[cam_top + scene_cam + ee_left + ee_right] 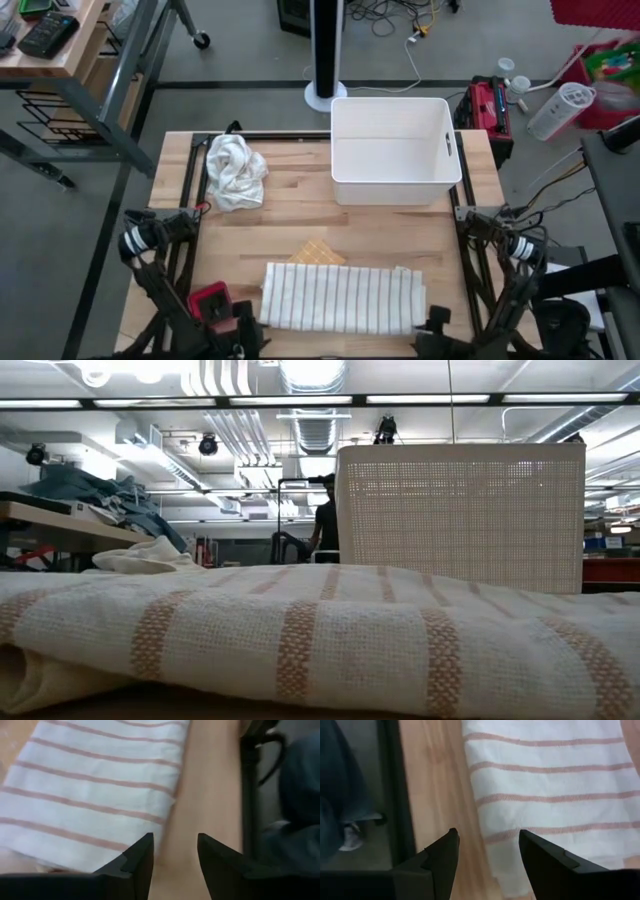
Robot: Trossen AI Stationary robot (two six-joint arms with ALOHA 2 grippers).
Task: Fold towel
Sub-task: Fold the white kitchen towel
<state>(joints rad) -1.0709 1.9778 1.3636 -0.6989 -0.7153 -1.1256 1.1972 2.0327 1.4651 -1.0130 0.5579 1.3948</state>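
The white towel with thin reddish stripes (342, 298) lies folded into a long band near the table's near edge, and it fills the foreground of the low view (300, 630). My left gripper (246, 326) stands open at the towel's left end, one finger over the short edge and the other over the bare wood beside it. My right gripper (434, 322) stands open at the towel's right end. The towel's short edge (482, 820) runs up between its fingers in the right wrist view. Neither gripper visibly touches the cloth.
A white plastic bin (393, 150) stands at the far right of the table. A crumpled white cloth (236, 171) lies at the far left. A small tan waffle cloth (318, 251) peeks out behind the towel. Black frame rails (195, 215) run along both table sides.
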